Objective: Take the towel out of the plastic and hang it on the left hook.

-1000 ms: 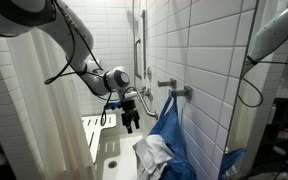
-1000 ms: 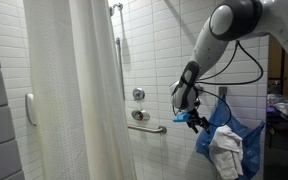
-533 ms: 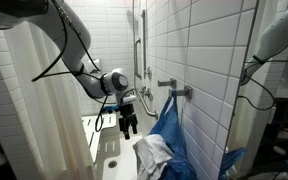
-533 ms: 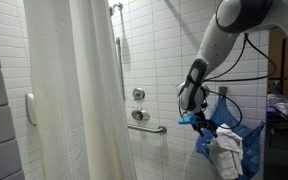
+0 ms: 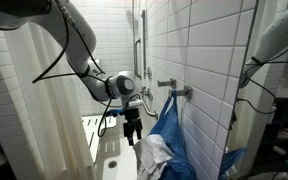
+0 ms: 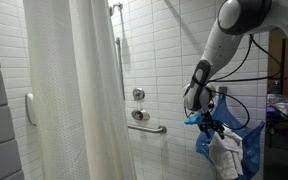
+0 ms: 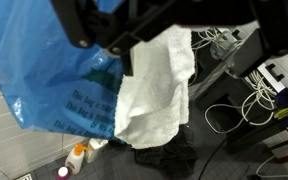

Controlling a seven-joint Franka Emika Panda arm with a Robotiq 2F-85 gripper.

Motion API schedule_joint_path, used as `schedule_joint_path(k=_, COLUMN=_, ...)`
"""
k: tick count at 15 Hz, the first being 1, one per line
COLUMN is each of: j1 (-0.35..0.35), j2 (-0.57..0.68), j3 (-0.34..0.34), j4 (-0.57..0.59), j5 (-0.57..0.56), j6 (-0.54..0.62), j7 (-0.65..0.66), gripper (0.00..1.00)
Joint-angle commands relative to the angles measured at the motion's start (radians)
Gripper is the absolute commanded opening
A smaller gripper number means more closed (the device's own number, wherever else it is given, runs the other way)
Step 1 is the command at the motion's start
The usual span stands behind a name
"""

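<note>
The towel (image 5: 154,152) is spilling from the mouth of the blue plastic (image 5: 174,130), lying just below the hand (image 5: 133,138). The hand is hovering over the cloth with fingers spread wide, gripping nothing. Beyond the hand, the plastic is hanging against the tiled wall (image 5: 204,50).

floor (image 7: 234,165) carries cables (image 7: 224,112), bottles (image 7: 77,155) and dark cloth (image 7: 164,158).
</note>
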Motion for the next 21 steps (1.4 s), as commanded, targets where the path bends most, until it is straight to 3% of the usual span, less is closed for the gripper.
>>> schedule_joint_path(k=1, j1=-0.013, j2=0.016, j3=-0.002, j4=0.017, j5=0.027, j6=0.019, j7=-0.044, gripper=1.00)
schedule_joint_path(k=17, j1=-0.007, j2=0.075, j3=-0.033, j4=0.042, j5=0.021, j6=0.013, j7=-0.042, gripper=1.00)
schedule_joint_path(k=18, j1=-0.009, j2=0.075, j3=-0.032, j4=0.041, j5=0.027, j6=0.014, j7=-0.048, gripper=0.82)
schedule_joint_path(k=21, j1=-0.002, j2=0.079, j3=-0.036, j4=0.042, j5=0.017, j6=0.024, j7=-0.045, gripper=0.61)
